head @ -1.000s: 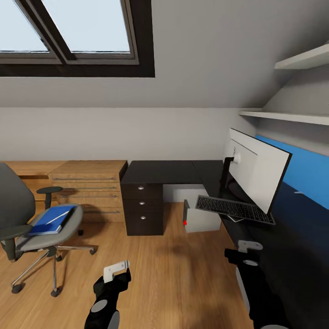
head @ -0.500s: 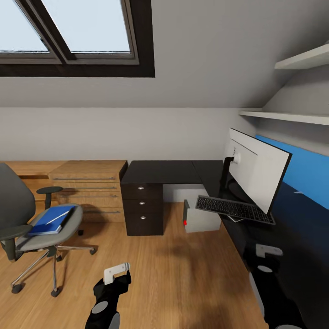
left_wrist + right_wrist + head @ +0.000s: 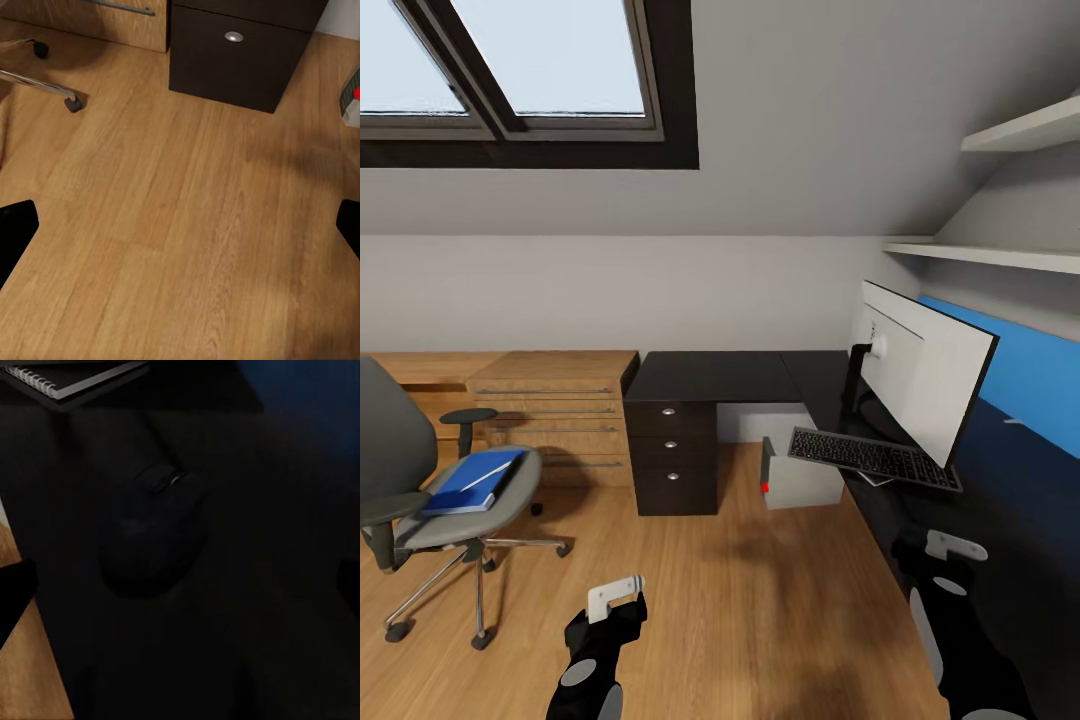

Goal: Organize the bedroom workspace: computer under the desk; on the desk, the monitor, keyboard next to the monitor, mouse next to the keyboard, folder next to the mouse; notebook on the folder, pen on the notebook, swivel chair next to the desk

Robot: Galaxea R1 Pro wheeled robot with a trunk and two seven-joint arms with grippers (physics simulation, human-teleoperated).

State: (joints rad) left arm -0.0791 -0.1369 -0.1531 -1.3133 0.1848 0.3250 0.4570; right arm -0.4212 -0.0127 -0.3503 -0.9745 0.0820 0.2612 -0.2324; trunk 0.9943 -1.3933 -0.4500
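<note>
The white-backed monitor (image 3: 920,375) stands on the dark desk (image 3: 710,375) with the black keyboard (image 3: 875,458) in front of it. A grey computer (image 3: 800,478) sits on the floor under the desk. The blue folder (image 3: 470,480) lies on the seat of the grey swivel chair (image 3: 400,440) at the left. My right gripper (image 3: 955,548) hangs open over the desk's near part, above a black mouse (image 3: 154,529). A spiral-bound notebook (image 3: 67,376) lies beyond the mouse. My left gripper (image 3: 615,592) is open over the wooden floor, holding nothing.
A dark drawer unit (image 3: 672,450) stands under the desk's left end, with a wooden chest of drawers (image 3: 555,410) beside it. Wall shelves (image 3: 1000,250) hang above the desk. The chair's caster (image 3: 71,101) and open wooden floor (image 3: 180,225) lie below my left gripper.
My right gripper has moved to the right, from over the floor edge to above the desk. The left arm and the camera have stayed still.
</note>
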